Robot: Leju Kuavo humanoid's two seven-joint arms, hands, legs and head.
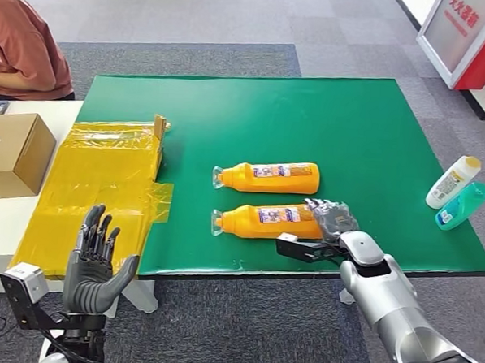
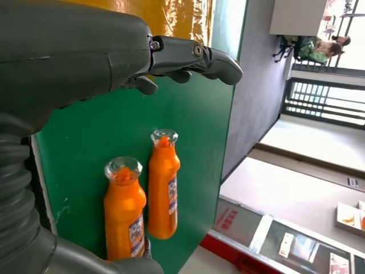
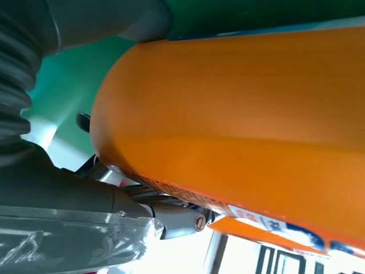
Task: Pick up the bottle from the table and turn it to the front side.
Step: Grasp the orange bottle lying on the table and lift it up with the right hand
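Two orange bottles with clear caps lie side by side on the green table (image 1: 365,131), caps pointing left. My right hand (image 1: 331,220) grips the base end of the near bottle (image 1: 266,221), which still looks level with the tabletop. In the right wrist view this bottle (image 3: 241,120) sits between the thumb (image 3: 108,23) and the fingers (image 3: 181,220). The far bottle (image 1: 271,177) lies free behind it. My left hand (image 1: 94,259) is open with fingers spread, off the table's front left corner. The left wrist view shows that hand (image 2: 86,63) away from the near bottle (image 2: 125,211) and far bottle (image 2: 163,191).
A flattened yellow-taped carton (image 1: 105,182) covers the table's left end, beside a brown box (image 1: 11,153) on a white table. A white bottle (image 1: 451,182) and a teal bottle (image 1: 462,205) stand at the right edge. A person in an orange top (image 1: 26,40) sits back left.
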